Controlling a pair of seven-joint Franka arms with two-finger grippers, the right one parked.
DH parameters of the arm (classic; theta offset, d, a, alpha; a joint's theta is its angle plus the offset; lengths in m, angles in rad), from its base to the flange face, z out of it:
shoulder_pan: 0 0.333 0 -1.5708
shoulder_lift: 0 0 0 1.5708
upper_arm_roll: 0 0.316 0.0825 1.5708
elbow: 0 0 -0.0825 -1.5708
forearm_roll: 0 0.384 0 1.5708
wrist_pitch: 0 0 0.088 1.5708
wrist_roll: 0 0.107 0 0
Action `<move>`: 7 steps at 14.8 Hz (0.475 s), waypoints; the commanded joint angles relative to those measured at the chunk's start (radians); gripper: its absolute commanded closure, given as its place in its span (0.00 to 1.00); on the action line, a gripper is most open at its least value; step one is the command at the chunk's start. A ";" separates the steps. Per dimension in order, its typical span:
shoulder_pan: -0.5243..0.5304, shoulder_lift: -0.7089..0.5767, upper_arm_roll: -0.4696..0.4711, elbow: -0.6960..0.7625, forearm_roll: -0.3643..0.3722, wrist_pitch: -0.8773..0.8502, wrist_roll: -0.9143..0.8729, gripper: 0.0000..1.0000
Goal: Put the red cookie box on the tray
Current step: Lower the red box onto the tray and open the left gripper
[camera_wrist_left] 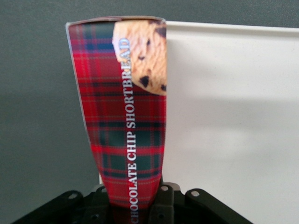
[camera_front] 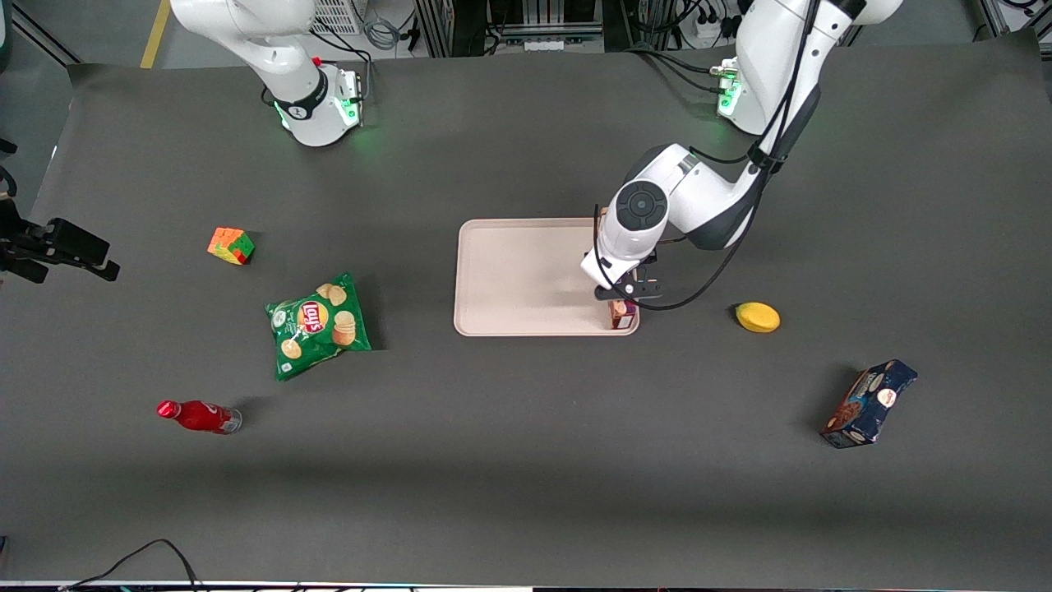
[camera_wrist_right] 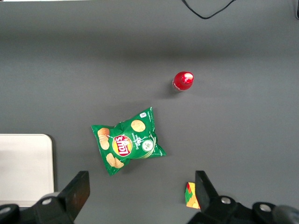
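I find the end effector [camera_front: 626,289] clamped on the red box [camera_front: 622,313], which is held level along the tray's edge, toward the working arm's end. Pickup and carry are complete. I judge only release remains; contact with the tray cannot be confirmed.

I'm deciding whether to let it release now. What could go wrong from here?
The gripper holds the red cookie box on its long narrow side along the tray edge nearest the lemon. Released on that side, the slim box may topple. So near the rim, it might fall partly off the tray.
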State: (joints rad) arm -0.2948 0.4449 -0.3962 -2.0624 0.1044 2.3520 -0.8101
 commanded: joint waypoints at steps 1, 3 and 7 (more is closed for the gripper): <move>-0.012 0.009 0.008 -0.001 0.020 0.027 -0.050 0.54; -0.012 0.011 0.010 -0.001 0.020 0.039 -0.055 0.30; -0.010 0.006 0.010 0.008 0.020 0.030 -0.055 0.00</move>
State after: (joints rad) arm -0.2949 0.4533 -0.3942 -2.0621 0.1049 2.3805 -0.8328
